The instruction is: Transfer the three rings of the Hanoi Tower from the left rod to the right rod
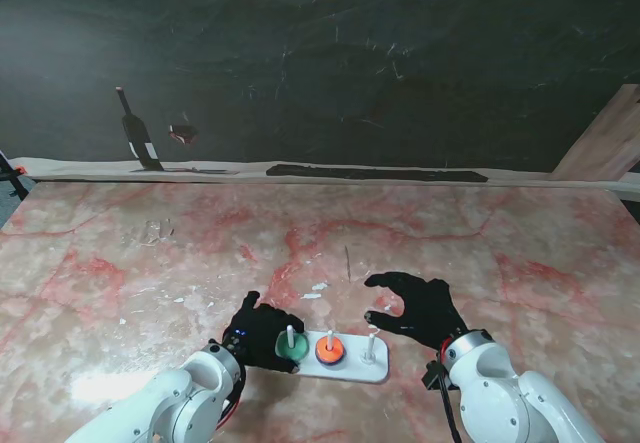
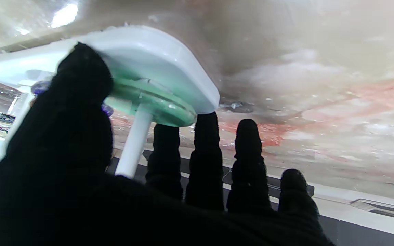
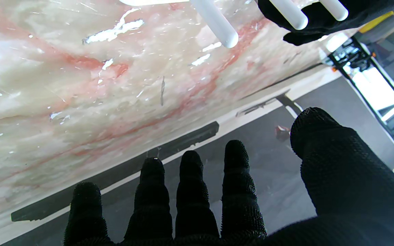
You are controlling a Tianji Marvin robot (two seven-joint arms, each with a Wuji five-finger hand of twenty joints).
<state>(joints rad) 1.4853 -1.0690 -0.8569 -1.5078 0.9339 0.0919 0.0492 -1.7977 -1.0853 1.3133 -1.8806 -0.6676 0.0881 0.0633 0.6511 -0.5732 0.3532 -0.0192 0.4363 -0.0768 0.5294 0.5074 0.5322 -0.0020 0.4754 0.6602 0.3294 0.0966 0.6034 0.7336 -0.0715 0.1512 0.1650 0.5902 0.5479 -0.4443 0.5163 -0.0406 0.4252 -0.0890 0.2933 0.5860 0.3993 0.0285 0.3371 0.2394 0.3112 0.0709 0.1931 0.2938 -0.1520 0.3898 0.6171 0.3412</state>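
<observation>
Reaching at the worktop's near edge, your left hand touches the green ring, grip unclear; orange ring mid-rod, right rod bare, right hand spread empty.

In the stand view, the black-gloved left hand covers the nine o'clock end of the white plastic tower base. The third ring is too small to make out there. In the left wrist view, the thumb hides part of the green ring; a purple sliver beside it is unclear. In the right wrist view, the picture edge cuts off the three white rods and the base.
</observation>
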